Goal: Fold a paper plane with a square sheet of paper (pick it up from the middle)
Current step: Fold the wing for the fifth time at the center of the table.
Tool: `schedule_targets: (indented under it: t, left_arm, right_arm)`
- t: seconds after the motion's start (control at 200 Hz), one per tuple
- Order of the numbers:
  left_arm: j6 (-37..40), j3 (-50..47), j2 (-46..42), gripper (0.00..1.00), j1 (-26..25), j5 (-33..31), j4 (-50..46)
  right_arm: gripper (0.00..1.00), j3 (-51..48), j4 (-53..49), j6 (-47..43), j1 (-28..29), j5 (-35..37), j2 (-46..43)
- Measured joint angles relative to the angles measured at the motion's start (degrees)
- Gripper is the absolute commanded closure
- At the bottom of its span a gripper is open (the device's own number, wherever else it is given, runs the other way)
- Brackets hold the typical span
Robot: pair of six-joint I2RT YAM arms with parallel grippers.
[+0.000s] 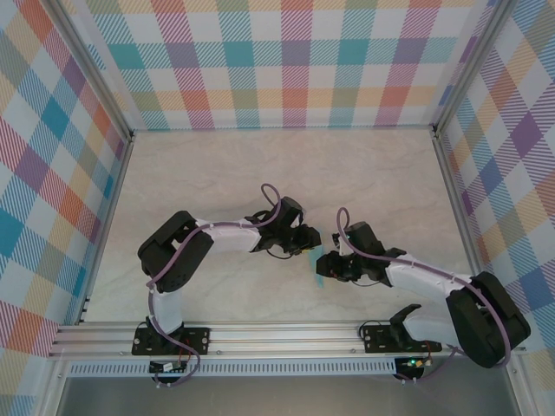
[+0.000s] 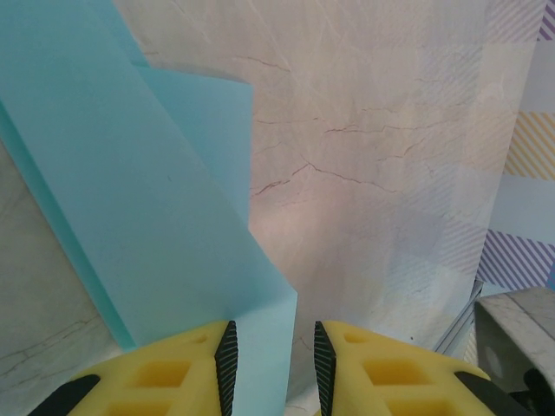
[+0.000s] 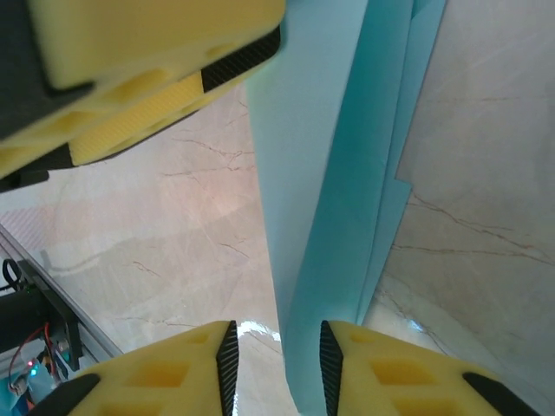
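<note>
Paper plane, folded light blue, mid-tabletop between left gripper and right gripper, left wrist view, it slants from far left into narrowly parted jaws, right wrist view, upright strip inside a narrow jaw gap.

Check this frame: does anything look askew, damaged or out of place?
Slightly. The folded blue paper has uneven layers: in the left wrist view one layer's corner juts past the strip over it, so edges don't line up. No tear visible.
</note>
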Motion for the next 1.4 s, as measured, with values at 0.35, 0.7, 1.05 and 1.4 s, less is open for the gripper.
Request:
schedule_targets:
  t: [0.35,0.7,1.05,1.4]
  left_arm:
    - [0.8,0.9,0.3,0.69,0.0,0.0,-0.3]
    - [1.7,1.9,1.0,0.69,0.0,0.0,-0.9]
    - [1.9,2.9,1.9,0.69,0.0,-0.1,-3.0]
    - [2.7,3.0,1.9,0.70,0.0,-0.7,-5.3]
  right_arm:
    - [0.77,2.2,-3.3,-0.9,0.0,1.3,5.1]
    - [0.83,2.9,-3.6,-0.8,0.0,2.3,8.0]
    - [0.81,4.0,-4.9,-0.8,-0.6,1.2,9.4]
    - [0.83,4.1,-5.0,-0.8,-0.6,-0.4,5.9]
